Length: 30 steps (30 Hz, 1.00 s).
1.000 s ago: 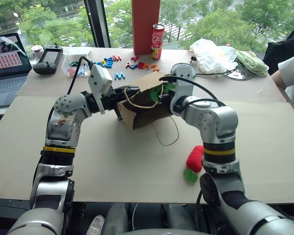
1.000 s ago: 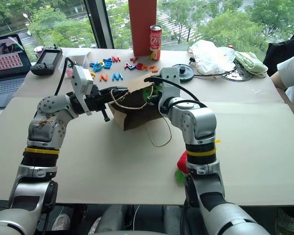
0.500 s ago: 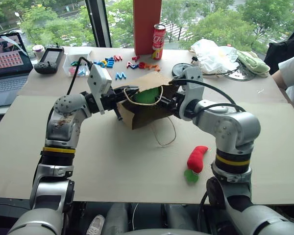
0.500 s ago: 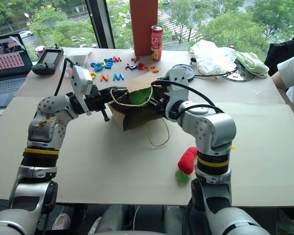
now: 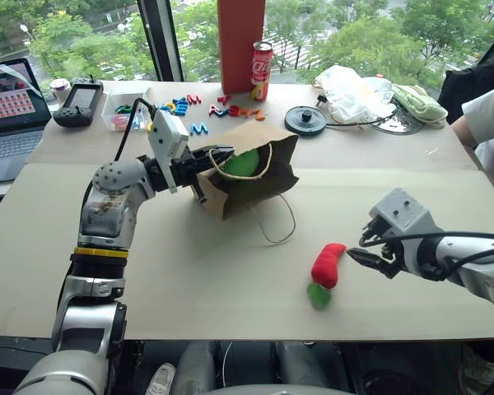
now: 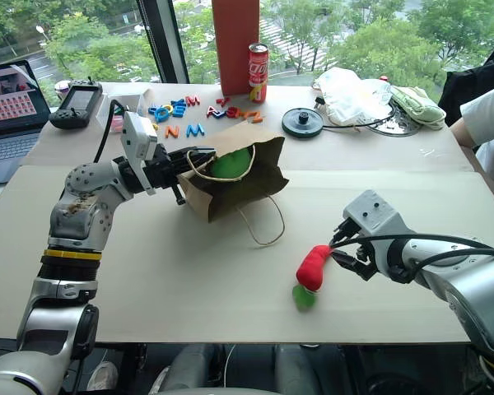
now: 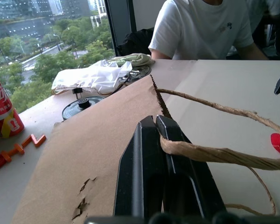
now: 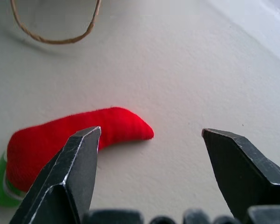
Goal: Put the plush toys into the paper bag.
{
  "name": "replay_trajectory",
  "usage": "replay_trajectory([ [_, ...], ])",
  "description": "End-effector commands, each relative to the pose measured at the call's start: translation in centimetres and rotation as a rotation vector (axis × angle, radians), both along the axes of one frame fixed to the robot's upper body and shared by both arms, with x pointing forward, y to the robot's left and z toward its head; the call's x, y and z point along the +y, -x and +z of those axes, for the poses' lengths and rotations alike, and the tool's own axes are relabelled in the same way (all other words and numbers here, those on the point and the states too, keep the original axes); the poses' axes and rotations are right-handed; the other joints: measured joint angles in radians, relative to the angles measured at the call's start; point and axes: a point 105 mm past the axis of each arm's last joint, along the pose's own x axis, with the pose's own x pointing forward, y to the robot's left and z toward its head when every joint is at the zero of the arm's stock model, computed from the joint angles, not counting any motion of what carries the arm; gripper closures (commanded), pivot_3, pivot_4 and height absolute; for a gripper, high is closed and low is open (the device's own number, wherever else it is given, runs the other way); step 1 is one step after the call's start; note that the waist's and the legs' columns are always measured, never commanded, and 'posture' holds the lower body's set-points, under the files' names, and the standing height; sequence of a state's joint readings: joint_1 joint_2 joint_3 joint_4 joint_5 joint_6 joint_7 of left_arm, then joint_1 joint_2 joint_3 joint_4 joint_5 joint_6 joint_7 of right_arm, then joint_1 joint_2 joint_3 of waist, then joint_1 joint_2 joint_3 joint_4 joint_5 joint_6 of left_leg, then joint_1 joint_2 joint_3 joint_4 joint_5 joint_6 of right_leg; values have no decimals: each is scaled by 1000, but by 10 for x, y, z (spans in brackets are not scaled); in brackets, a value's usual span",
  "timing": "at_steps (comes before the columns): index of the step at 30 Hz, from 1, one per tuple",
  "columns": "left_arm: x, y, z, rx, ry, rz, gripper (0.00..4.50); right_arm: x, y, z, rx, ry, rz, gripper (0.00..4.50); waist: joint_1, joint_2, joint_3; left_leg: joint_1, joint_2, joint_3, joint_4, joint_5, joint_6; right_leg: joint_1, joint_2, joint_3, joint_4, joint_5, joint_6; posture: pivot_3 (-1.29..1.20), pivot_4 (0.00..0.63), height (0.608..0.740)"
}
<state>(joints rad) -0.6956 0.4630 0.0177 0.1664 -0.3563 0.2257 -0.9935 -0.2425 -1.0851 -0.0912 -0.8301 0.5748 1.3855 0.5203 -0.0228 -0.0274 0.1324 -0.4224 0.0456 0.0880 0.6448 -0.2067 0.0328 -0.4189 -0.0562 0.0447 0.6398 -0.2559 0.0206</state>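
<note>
Head views: paper bag (image 5: 251,175) lies on its side mid-table, mouth toward robot and a bit right, w/ the round green plush (image 5: 242,163) sitting inside the opening. One string handle (image 5: 277,224) loops out onto the table (image 5: 189,280) in front of the bag. L pincer (image 5: 204,160) is at the bag's mouth edge, clenched on the other handle/rim, holding it up. Red chili plush (image 5: 327,265), green tip toward the near table edge, lies on the table well apart from the bag, on the robot's right side. R pincer (image 5: 364,252) sits just beside the chili, fingers spread, not touching it. Far side of table: soda can (image 5: 262,59), coloured letters (image 5: 206,105), black round disc (image 5: 305,120), white plastic bag (image 5: 354,89), pale green cloth (image 5: 421,104), laptop (image 5: 8,99) at far left. Person's sleeve (image 5: 486,115) at right edge.

L wrist view: black fingers (image 7: 144,168) pressed shut, twisted string handle (image 7: 214,153) pinched betw. them, brown bag paper (image 7: 93,158) right alongside. Person in white tee (image 7: 203,28) sits beyond the table.

R wrist view: both fingers (image 8: 67,172) wide apart, nothing betw. them; red chili (image 8: 70,140) lies on table just past one fingertip, green tip partly hidden behind it. Handle loop (image 8: 56,28) further off.
</note>
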Motion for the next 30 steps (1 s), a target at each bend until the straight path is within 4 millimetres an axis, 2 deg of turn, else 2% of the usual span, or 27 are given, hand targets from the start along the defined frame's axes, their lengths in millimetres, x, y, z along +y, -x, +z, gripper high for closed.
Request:
replay_trajectory([
  [1,-3,2,13,-44,11,-17,4500,14,8,1,-52,166,263,635,1,0,0,1,0,0,0,0,0,0,0,0,0,0,0,0,150,739],
  [7,-5,2,14,-46,9,-21,4500,21,6,-18,-94,331,560,635,7,0,0,0,0,1,1,0,0,0,0,0,0,0,1,0,150,739],
  [12,-5,3,12,-44,7,-22,4500,30,-10,-30,-143,400,696,635,9,0,0,0,0,1,2,0,0,0,0,0,0,0,1,0,150,739],
  [22,-4,4,11,-43,5,-14,4500,40,-17,-51,-93,403,796,635,13,0,0,0,0,1,3,0,0,0,0,-1,1,0,0,0,150,739],
  [25,-2,4,11,-44,3,-8,4500,40,-14,-53,-58,366,761,1403,10,0,0,0,0,1,3,0,0,1,0,-1,1,0,0,0,150,739],
  [30,-1,4,10,-43,0,-6,4500,34,-11,-56,-8,344,688,3102,11,0,0,1,0,1,4,0,0,1,0,-1,2,0,0,0,150,739],
])
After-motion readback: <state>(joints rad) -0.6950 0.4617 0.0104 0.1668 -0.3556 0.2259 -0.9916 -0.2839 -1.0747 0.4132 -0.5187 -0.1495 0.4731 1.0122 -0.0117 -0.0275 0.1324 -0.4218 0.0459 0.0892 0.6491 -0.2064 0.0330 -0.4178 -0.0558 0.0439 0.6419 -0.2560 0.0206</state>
